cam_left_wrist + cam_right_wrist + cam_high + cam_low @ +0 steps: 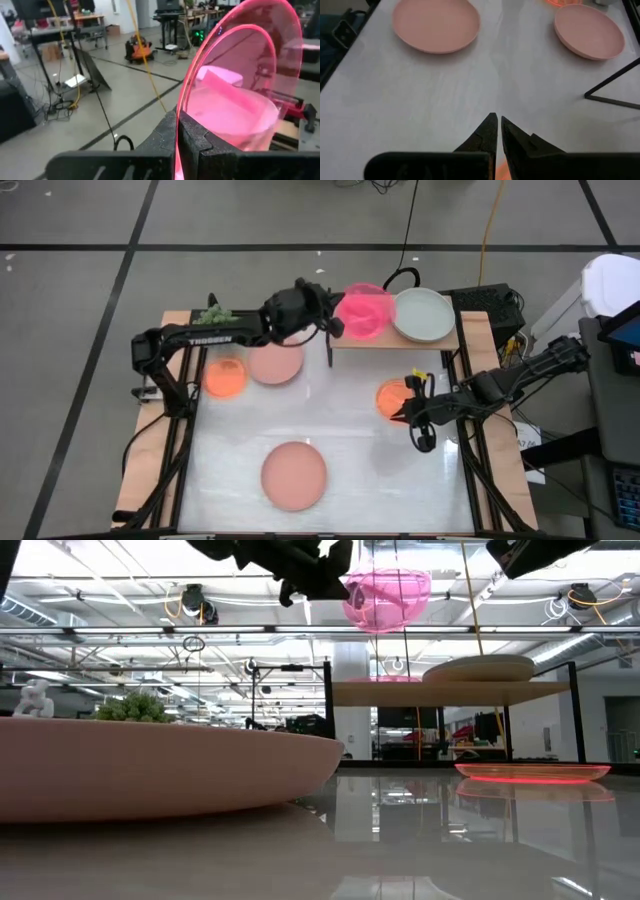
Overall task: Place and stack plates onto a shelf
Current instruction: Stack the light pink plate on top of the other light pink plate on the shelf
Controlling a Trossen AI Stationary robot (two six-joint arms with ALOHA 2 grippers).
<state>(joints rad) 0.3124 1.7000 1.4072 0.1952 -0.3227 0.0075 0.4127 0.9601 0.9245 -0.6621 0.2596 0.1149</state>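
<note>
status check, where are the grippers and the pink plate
Left gripper shut on neon pink plate, above shelf. Right gripper shut, empty, beside orange plate. Path clear.

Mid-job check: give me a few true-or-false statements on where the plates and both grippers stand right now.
1. The left gripper is shut on a translucent neon pink plate above the small wood-topped shelf. True.
2. A large pale grey-green plate lies on the shelf. True.
3. The right gripper holds a large salmon-pink plate. False: it holds nothing, fingers shut beside a translucent orange plate.
4. The table has no plates left on it. False: two salmon-pink and two orange plates remain.
</note>
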